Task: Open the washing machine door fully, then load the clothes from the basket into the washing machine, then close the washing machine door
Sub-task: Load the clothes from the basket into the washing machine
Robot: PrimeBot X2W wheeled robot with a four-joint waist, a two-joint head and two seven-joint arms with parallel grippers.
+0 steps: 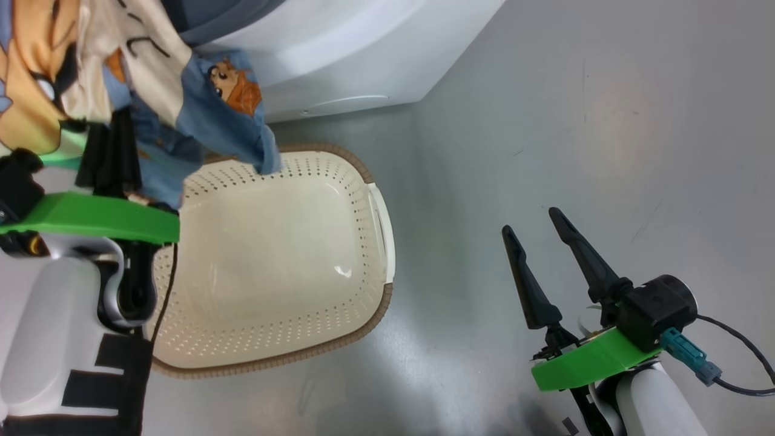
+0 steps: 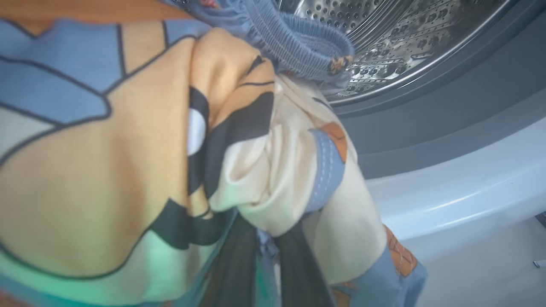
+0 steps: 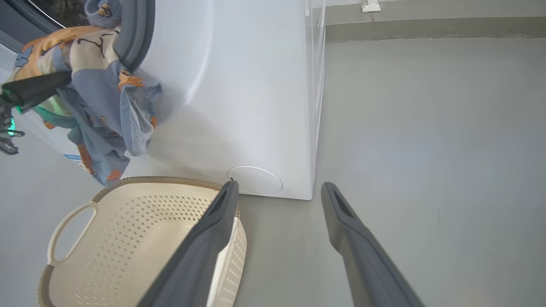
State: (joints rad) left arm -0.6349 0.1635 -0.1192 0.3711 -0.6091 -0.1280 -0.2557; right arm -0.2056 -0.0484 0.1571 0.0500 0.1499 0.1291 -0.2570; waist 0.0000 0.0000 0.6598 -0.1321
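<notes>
The left gripper (image 2: 268, 251) is clamped tight on the clothes (image 2: 128, 149), with both dark fingers (image 2: 300, 273) buried in the folds. The cloth bunches up ahead of the fingertips and also falls below them. The grip seems to be in the middle of the bundle, probably so that one lift takes all of it. This also explains why the basket (image 1: 339, 346) below the gripper has nothing in it.

Just ahead of the fingertips is the steel drum of the washing machine (image 2: 405, 34), so the mouth is open and the load is at its edge. In the right wrist view the bundle is long from top to bottom. Its upper end touches the grey gasket, and its lower end hangs down toward the basket rim.

The right gripper (image 1: 530, 221) has its fingers wide apart and holds nothing. It is well apart from the clothes, with bare floor ahead of its tips, likely to leave room for the left arm.
</notes>
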